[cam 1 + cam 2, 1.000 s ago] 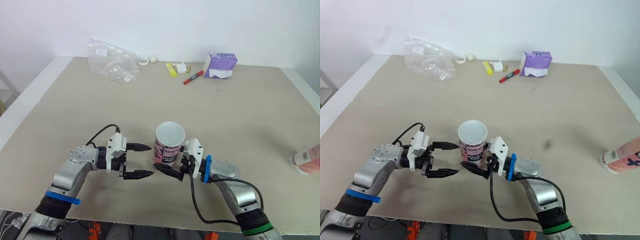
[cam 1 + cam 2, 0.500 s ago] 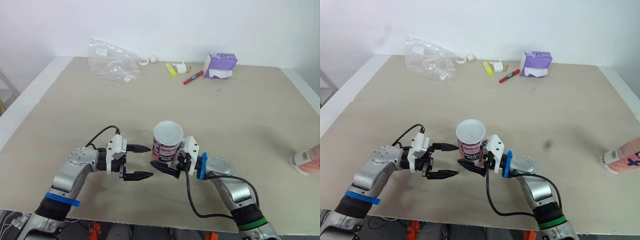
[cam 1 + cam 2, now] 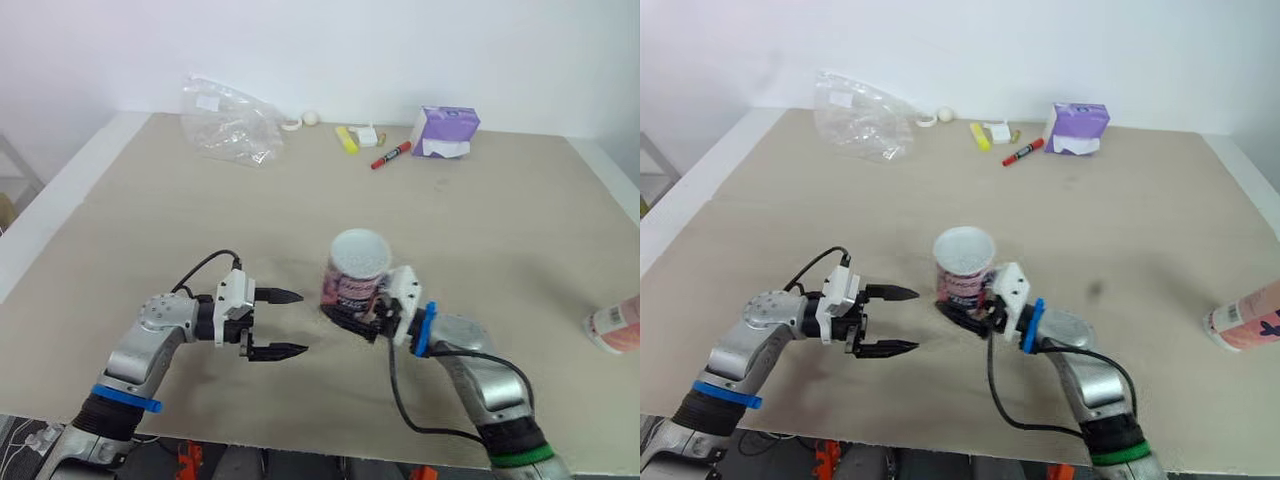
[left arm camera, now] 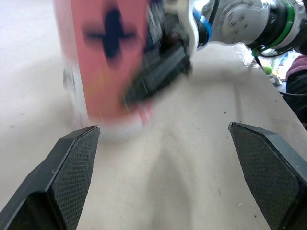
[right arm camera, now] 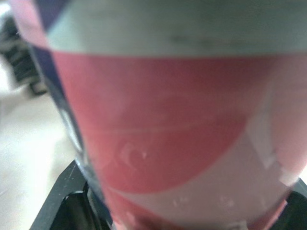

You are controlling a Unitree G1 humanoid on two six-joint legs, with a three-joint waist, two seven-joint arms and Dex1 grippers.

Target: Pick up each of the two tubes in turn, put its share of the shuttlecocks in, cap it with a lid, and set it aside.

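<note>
Clamped low on an upright tube (image 3: 356, 280) with the right gripper (image 3: 348, 312), one finger on either side of its base. Just left of the tube and apart from it, the left gripper (image 3: 301, 322), fingers spread wide, holding nothing. Broad bare table (image 3: 150, 220) to the left, right and far side of the tube; front edge near, on the arms' side. Well beyond the tube, along the far edge: plastic bag (image 3: 228, 120), small white ball (image 3: 311, 117), yellow marker (image 3: 345, 140), red marker (image 3: 390, 155), purple pack (image 3: 445, 132). Well right of the tube, at the right edge: second tube (image 3: 615, 322), standing upright, partly cut off. Cannot tell whether the held tube's top is capped or open.
</note>
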